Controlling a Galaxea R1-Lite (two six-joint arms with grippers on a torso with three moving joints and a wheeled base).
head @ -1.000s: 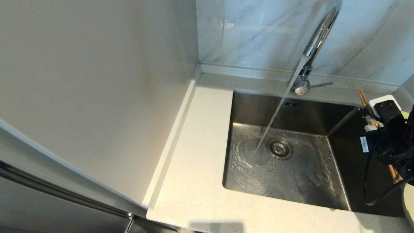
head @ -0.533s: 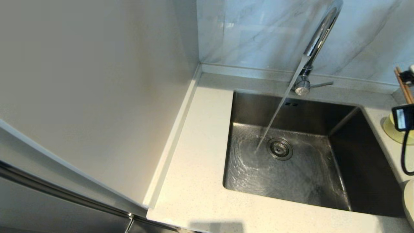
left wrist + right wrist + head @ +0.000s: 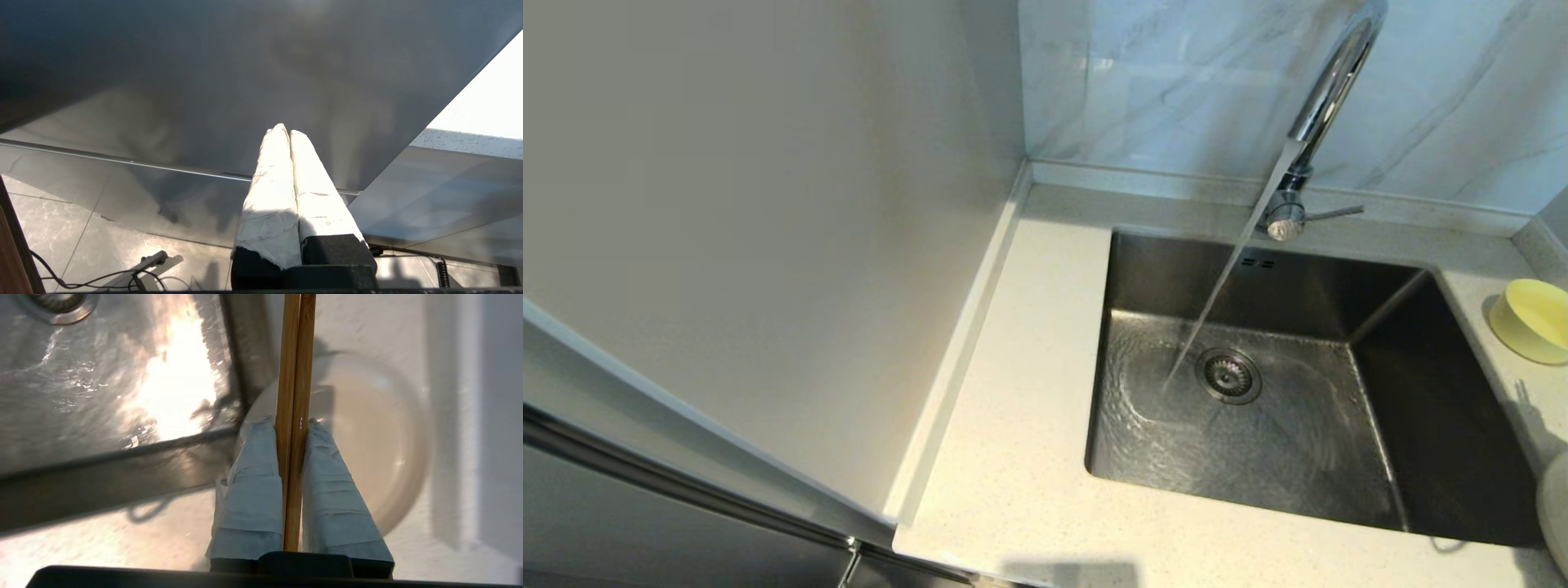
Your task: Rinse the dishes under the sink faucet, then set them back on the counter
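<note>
My right gripper [image 3: 292, 422] is shut on the pair of brown wooden chopsticks [image 3: 294, 367], which run straight out past its fingertips. It hangs over the cream-white plate [image 3: 380, 437], beside a corner of the steel sink [image 3: 102, 375]. This gripper is out of the head view. There the faucet [image 3: 1327, 90] pours a stream into the sink [image 3: 1258, 441] near the drain strainer [image 3: 1227, 376]. The pale-yellow bowl [image 3: 1534, 320] sits on the counter [image 3: 1021, 392] right of the sink, and the plate [image 3: 1556, 514] shows at the right edge. My left gripper [image 3: 284, 130] is shut and empty, parked low by a cabinet.
A tall pale panel [image 3: 752, 229] stands along the left of the counter. Grey-veined wall tiles [image 3: 1160, 73] rise behind the faucet. A raised rim [image 3: 453, 416] runs just past the plate. The faucet's thin side lever [image 3: 1331, 214] points right.
My right gripper with the chopsticks rose from the sink's right edge and left the head view to the right. The bowl, earlier partly hidden by the arm, now shows fully. Water keeps running.
</note>
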